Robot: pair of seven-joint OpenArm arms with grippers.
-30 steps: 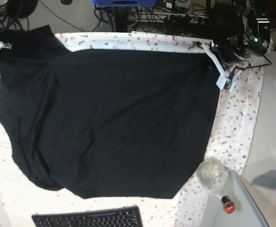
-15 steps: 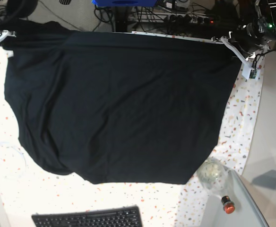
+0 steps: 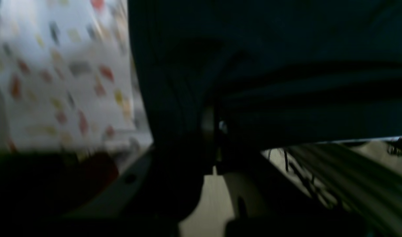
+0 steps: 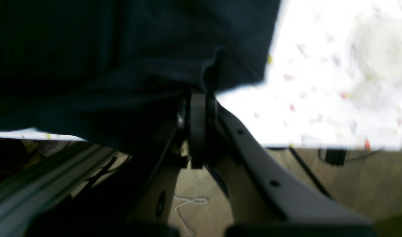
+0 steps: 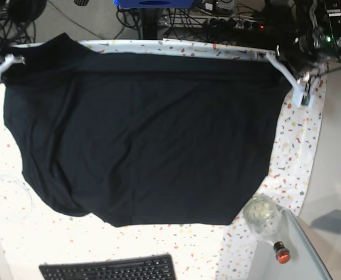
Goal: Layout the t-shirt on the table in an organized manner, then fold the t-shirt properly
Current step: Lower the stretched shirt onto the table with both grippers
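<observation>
The black t-shirt point(image 5: 147, 140) hangs spread wide over the speckled table point(image 5: 299, 151), its lower part resting on the cloth. In the base view my left gripper point(image 5: 266, 56) is shut on its far right corner. My right gripper point(image 5: 10, 58) is shut on its far left corner. The left wrist view shows dark t-shirt point(image 3: 270, 49) fabric pinched in the left gripper point(image 3: 215, 128), with the table point(image 3: 56, 82) to the left. In the right wrist view the right gripper point(image 4: 202, 95) clamps the t-shirt point(image 4: 105, 49) hem, with the table point(image 4: 319, 98) to the right.
A black keyboard point(image 5: 109, 269) lies at the near edge. A clear glass vessel point(image 5: 261, 214) and a red-capped item point(image 5: 282, 255) sit at the near right. At the near left lies a clear ring point(image 5: 7, 198). Cables and equipment crowd the far side.
Both grippers have pulled the shirt's top edge back from the table's far edge toward the near side, so speckled cloth shows behind it again. The shirt stays stretched between them.
</observation>
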